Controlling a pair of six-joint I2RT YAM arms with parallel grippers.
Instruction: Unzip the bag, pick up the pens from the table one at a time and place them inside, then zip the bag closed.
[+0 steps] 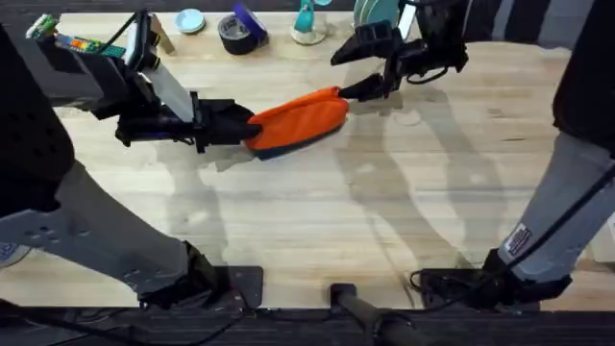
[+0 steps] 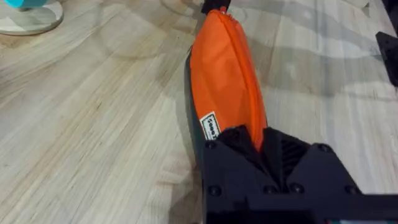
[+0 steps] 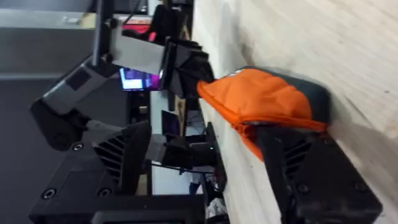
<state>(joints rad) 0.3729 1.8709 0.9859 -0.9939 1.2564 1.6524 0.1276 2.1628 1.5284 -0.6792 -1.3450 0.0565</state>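
An overhead view is showing a light plank table (image 1: 317, 211) with two robot arms reaching in from the near corners toward an orange pouch held in the far middle. On the left, the left gripper (image 1: 245, 127) is lying low over the wood, pointing right, and its black fingers are clenching the left end of the bag (image 1: 298, 120); its wrist view is showing the orange fabric disappearing between those fingers (image 2: 249, 144), with a small white label on the side seam just beside them. The bag is being held upright, slanting from lower left to upper right, its orange part up and a dark navy strip showing along the near edge. Its zipper is running the length of the top seam and, in the left wrist view, is looking closed. At the right end, the right gripper (image 1: 354, 91) is coming in from the far right, and one finger of its open jaws is touching the tip of the bag near the zipper's end; its wrist view is showing one black finger (image 3: 298, 155) pressing against the bunched orange cloth. Along the far edge of the table, a roll of dark tape (image 1: 240, 34), a small round dish (image 1: 189, 20) and a teal stand (image 1: 307, 24) are sitting well apart from the bag.
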